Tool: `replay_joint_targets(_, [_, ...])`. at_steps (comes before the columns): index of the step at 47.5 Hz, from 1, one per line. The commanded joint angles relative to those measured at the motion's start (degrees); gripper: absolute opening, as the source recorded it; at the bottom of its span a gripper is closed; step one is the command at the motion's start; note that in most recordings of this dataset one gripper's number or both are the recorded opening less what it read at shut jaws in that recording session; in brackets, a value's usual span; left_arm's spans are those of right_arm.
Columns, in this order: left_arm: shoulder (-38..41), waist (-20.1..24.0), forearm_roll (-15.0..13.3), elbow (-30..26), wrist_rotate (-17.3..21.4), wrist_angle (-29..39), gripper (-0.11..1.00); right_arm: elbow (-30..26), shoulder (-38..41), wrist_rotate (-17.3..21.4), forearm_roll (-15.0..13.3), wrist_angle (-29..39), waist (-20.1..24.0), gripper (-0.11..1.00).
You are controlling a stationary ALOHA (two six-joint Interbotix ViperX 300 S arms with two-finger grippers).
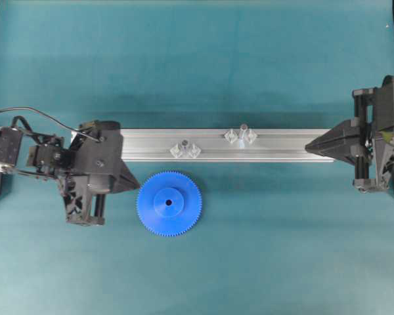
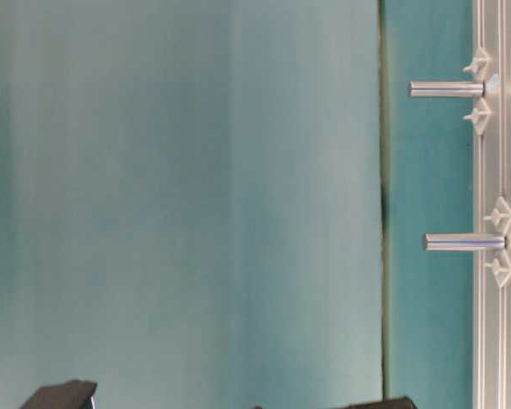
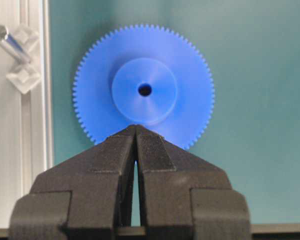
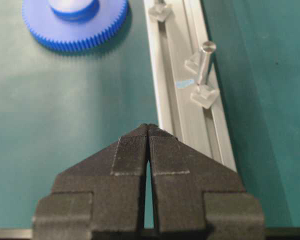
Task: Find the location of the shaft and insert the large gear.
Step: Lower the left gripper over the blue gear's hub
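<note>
Just beyond the shut left tool (image 3: pixel 135 131) lies the large gear (image 3: pixel 144 87).

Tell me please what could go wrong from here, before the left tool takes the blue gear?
1. The left tool is shut, its tip near the large gear, which lies flat on the mat; pushing on might slide the gear instead of gripping it.
2. Two similar pins stand on the rail: the shaft and a second pin. The gear could go onto the wrong one.
3. The gear's centre hole looks small, so slight misalignment may jam it.
</note>
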Motion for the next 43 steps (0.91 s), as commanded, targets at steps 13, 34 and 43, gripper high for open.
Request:
replay_joint_targets(13, [3.3,-0.3,0.1,-5.4,0.0,4.6,0.01,-0.8,0.4,0.5,0.1,-0.3,-0.3,-0.01])
replay_joint_targets(34, [9.9,-0.4,0.2,-11.9,0.0,9.1,0.01,-0.5,0.5,1.9,0.1,-0.3,-0.4,-0.01])
replay_joint_targets(43, [13.4,-1.0,0.1,-15.0,0.1,11.6,0.01,-0.3,0.5,2.2,0.1,-0.3,-0.4,-0.01])
